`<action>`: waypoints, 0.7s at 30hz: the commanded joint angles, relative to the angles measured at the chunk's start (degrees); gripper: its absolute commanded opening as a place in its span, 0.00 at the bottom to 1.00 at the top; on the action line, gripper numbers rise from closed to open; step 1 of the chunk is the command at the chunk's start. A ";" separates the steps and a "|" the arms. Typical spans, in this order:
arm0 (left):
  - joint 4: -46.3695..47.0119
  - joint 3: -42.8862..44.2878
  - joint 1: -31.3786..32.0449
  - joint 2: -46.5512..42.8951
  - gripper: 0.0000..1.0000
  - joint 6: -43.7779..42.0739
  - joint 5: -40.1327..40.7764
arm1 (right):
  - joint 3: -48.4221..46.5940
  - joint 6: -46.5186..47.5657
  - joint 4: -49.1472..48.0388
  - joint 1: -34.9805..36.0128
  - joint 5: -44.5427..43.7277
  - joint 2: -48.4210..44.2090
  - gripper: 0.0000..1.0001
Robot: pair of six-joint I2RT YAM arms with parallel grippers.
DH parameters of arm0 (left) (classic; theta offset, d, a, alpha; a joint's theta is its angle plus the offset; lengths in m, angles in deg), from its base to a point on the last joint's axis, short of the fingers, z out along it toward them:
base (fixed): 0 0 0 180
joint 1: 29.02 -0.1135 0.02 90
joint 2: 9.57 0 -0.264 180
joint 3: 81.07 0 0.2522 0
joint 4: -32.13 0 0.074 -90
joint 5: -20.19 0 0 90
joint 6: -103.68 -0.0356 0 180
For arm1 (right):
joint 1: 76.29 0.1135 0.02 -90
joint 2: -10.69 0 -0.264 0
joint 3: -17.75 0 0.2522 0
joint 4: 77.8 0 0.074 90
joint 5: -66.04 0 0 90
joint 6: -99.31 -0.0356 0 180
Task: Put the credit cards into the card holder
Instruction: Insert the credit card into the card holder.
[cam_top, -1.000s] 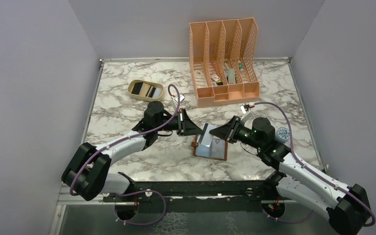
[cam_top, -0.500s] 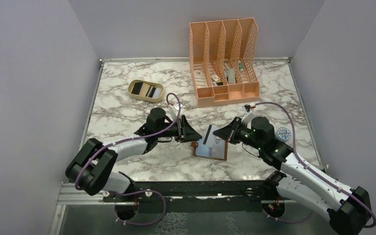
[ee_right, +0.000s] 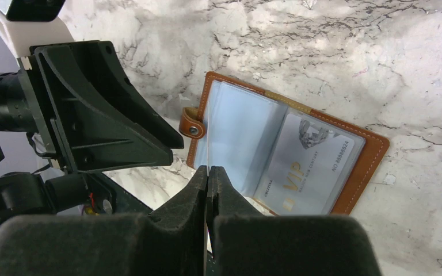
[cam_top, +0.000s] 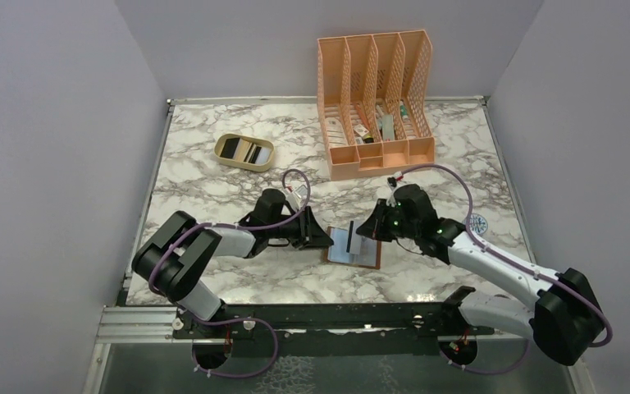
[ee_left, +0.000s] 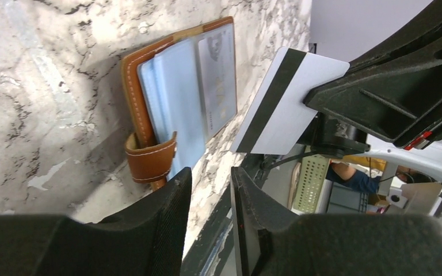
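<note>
The right gripper (ee_right: 207, 175) is seen clamped shut on a card (ee_left: 288, 103), pinched by one edge. The card is white with a black stripe, and it is held tilted in the air over the wallet (ee_right: 236, 132), clear of the pockets as seen from the left wrist. From the right wrist it is caught edge-on, as a thin line running up from the fingertips.

Just below, the wallet is spread open flat on the table (cam_top: 205, 197), brown leather outside, pale bluish pockets inside. A VIP card (ee_right: 308, 167) is already lodged in the pocket farther from the tab (ee_right: 191, 123). The pocket beside the tab is shown pale and shiny, and whether anything sits in it cannot be told.

The left gripper (ee_left: 210, 178) is held low at the tab side of the wallet, jaws a little apart with nothing between them. It is not touching the leather. The two grippers are faced toward each other across the wallet.

Farther back on the left, a tray (cam_top: 218, 153) is seen with dark and pale cards (cam_top: 242, 150) lying in it. An organiser (cam_top: 375, 98) stands at the back, well apart from the wallet.
</note>
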 commanded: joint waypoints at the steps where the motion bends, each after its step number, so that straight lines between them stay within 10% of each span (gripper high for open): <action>1: 0.58 -0.05 0.57 1.91 0.32 -3.44 1.24 | 0.05 1.86 -2.98 -1.75 5.17 2.86 0.01; 21: -22.38 5.49 3.07 2.41 0.27 -17.48 14.52 | 3.92 6.33 -8.69 -12.00 21.64 12.64 0.01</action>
